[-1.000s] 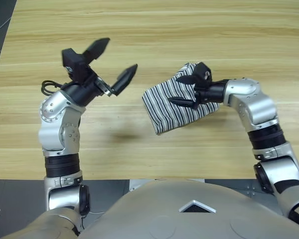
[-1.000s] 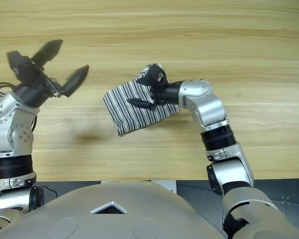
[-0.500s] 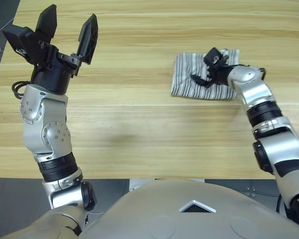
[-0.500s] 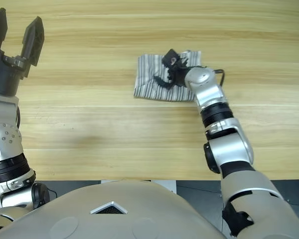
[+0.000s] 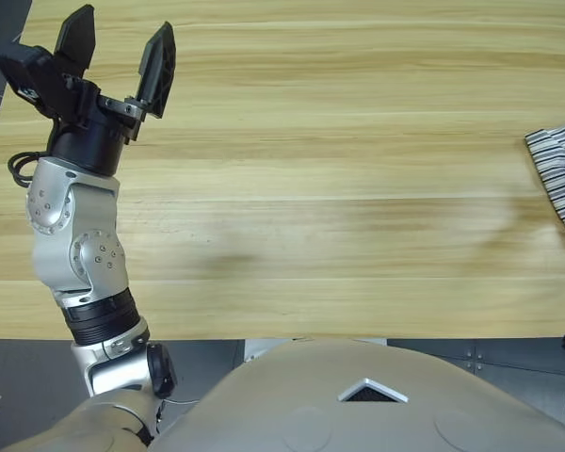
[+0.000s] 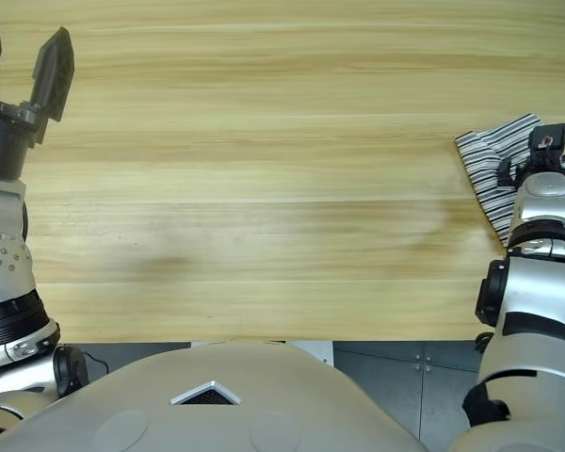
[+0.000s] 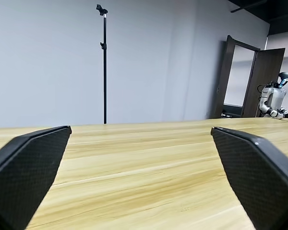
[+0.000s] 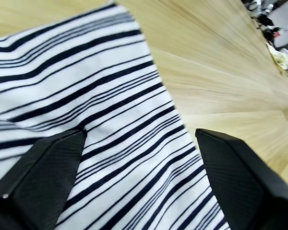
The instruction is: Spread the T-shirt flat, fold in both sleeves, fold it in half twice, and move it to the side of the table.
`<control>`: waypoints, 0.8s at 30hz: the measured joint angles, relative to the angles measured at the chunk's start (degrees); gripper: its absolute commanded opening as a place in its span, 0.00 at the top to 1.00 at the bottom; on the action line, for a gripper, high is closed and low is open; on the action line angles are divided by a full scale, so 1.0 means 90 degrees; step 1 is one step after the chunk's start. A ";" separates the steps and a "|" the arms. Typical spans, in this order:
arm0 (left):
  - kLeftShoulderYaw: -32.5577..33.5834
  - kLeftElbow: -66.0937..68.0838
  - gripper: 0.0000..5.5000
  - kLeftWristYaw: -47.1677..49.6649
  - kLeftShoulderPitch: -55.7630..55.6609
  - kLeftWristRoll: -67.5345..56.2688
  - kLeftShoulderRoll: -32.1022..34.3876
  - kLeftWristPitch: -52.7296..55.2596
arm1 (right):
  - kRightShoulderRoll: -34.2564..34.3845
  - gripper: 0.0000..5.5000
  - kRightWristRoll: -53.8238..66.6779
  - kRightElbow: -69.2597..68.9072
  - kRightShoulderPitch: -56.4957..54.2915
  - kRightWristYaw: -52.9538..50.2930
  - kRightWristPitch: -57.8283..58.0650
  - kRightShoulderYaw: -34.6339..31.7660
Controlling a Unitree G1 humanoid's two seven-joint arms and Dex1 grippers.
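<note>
The folded, striped T-shirt lies on the bench directly under the right end effector, out at the robot's right-hand margin of the wood. That looks like the side spot the task asks for. The right end effector is released, with its two fingers spread wide and the striped cloth lying flat in the gap between them, not gathered or pinched. That suggests the shirt has been set down rather than carried. It appears as a compact bundle with layered edges, which fits the folding being done.

Farther off, on the opposite side, the left end effector is lifted above the bench's far left part. Its fingers are parted and grasp nothing, and it is well apart from the shirt. It seems parked out of the way, since the last step needs only the right arm. Beyond its fingers the bare wood runs to a wall with a thin stand.

Several things are hard to judge:
- The shirt is cut by the picture edge in the left eye view and partly covered by the right forearm in the other, so its full outline and neatness cannot be read.
- I cannot tell whether the right fingertips touch the cloth or hover just above it.
</note>
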 measured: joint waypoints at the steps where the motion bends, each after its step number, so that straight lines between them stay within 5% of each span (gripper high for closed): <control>1: 0.0020 0.0004 0.00 0.0001 -0.0002 -0.0001 0.0004 0.0003 | 0.0036 0.24 0.0287 -0.0148 -0.0052 0.0178 -0.0344 -0.0308; 4: 0.0013 -0.0007 0.00 0.0008 -0.0006 0.0008 0.0006 0.0006 | 0.0563 0.24 0.1378 -0.1367 -0.0486 0.1427 -0.1367 -0.1097; 9: -0.0334 -0.0281 0.00 0.0193 0.0245 0.0765 0.0009 -0.0083 | 0.1323 0.24 0.2335 -0.4332 0.0205 0.2419 -0.1109 -0.1206; 15: -0.1716 -0.1290 0.00 0.0814 0.1683 0.2185 -0.0472 -0.0385 | 0.2334 0.24 0.2405 -0.8047 0.3323 0.2118 -0.0821 -0.0804; 20: -0.2428 -0.1697 0.00 0.1518 0.3372 0.3032 -0.1425 -0.1934 | 0.3458 0.24 0.1651 -1.0782 0.6338 0.1366 -0.1400 -0.0125; 24: -0.2669 -0.1458 0.00 0.1842 0.4263 0.3211 -0.1891 -0.2765 | 0.4022 0.24 0.0881 -1.1200 0.7804 0.1125 -0.2071 0.0629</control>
